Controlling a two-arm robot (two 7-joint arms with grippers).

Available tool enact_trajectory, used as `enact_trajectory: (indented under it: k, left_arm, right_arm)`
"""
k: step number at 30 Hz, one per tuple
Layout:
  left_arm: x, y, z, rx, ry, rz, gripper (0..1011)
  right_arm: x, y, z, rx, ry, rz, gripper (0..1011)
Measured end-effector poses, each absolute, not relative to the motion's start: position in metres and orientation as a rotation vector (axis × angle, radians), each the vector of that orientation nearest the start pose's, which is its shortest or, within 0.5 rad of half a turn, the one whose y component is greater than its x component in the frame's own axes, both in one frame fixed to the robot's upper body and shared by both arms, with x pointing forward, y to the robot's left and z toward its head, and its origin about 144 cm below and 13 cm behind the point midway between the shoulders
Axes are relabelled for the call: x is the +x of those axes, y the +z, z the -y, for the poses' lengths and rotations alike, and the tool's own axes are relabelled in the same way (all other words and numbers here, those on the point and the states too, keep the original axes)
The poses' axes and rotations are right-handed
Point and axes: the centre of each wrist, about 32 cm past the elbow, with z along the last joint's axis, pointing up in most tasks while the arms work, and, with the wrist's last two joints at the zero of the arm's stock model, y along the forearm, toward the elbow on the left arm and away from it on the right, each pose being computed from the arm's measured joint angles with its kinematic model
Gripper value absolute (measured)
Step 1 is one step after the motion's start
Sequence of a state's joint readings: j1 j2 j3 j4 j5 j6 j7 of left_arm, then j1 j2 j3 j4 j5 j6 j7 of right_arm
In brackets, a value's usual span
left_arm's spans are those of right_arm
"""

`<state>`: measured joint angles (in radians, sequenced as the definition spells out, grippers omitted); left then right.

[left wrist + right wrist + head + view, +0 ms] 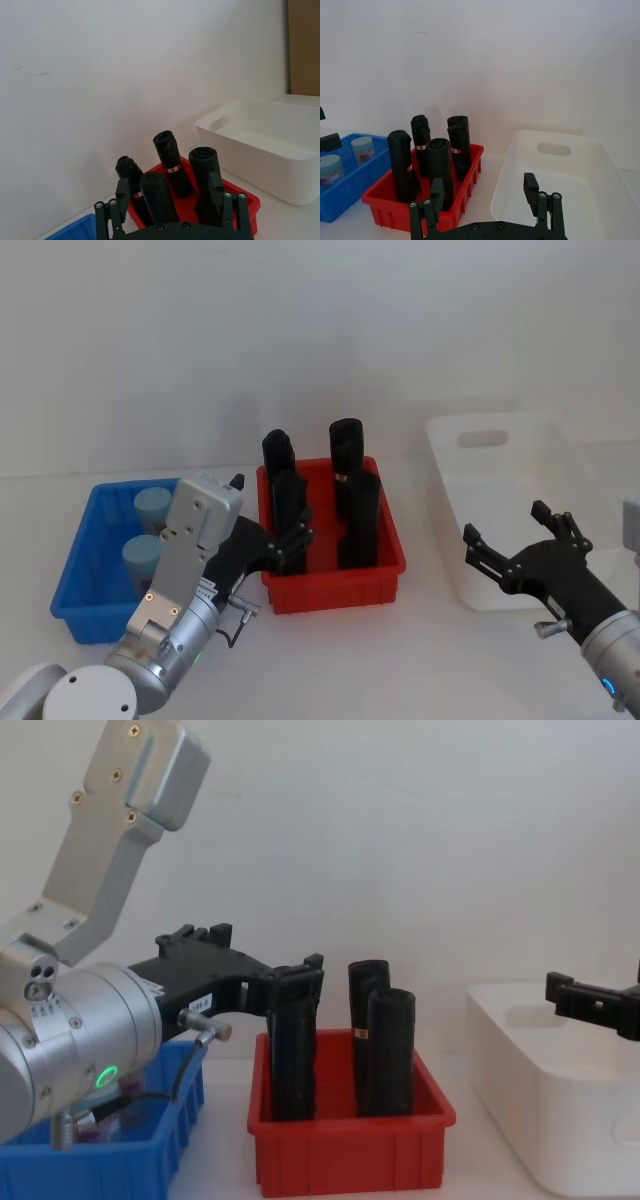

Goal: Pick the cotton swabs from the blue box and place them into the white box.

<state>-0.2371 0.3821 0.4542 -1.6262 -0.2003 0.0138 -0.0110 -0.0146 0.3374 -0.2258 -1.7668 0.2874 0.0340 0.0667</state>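
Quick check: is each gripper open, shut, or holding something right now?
Left gripper: open, empty, at the red bin's left side.
Right gripper: open, empty, over the white box's front part.

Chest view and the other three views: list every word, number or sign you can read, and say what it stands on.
No text here can be read.
On the left gripper, a white sticker: dark characters, too small to read.
On the black cylinders, white and red bands: too small to read.
On the cotton swabs, jar labels: blurred.
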Motion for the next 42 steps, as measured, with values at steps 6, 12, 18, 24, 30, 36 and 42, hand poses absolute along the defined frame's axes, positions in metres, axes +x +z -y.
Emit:
enact_trajectory:
  k: [6,12,18,24,30,36,42]
  left_arm:
    - [0.492,1.2044,-0.1984,0.061,1.124,0.268,1003]
    - [0.492,1.2044,-0.1984,0.061,1.124,0.268,1003]
    - [0.492,1.2044,-0.1984,0.061,1.124,0.268,1003]
    - [0.492,1.2044,-0.1984,0.061,1.124,0.268,1003]
    - [0.492,1.2044,-0.1984,0.061,1.124,0.268,1003]
    - [0.492,1.2044,-0.1984,0.061,1.124,0.268,1003]
    - [0.492,1.2044,-0.1984,0.061,1.124,0.268,1003]
  right_arm:
    - [0.4433,1.1887,0.2371,0.026,-1.23,0.075,1002]
    - [0.4433,1.1887,0.2371,0.026,-1.23,0.075,1002]
    - [0.4433,1.1887,0.2371,0.026,-1.23,0.075,1002]
    - [0.4433,1.1887,0.2371,0.026,-1.23,0.075,1002]
    - [0.4433,1.1888,0.2371,0.026,-1.229,0.075,1002]
    - [0.4433,1.1887,0.2371,0.026,-1.23,0.075,1002]
    - [0.4433,1.1887,0.2371,0.026,-1.229,0.075,1002]
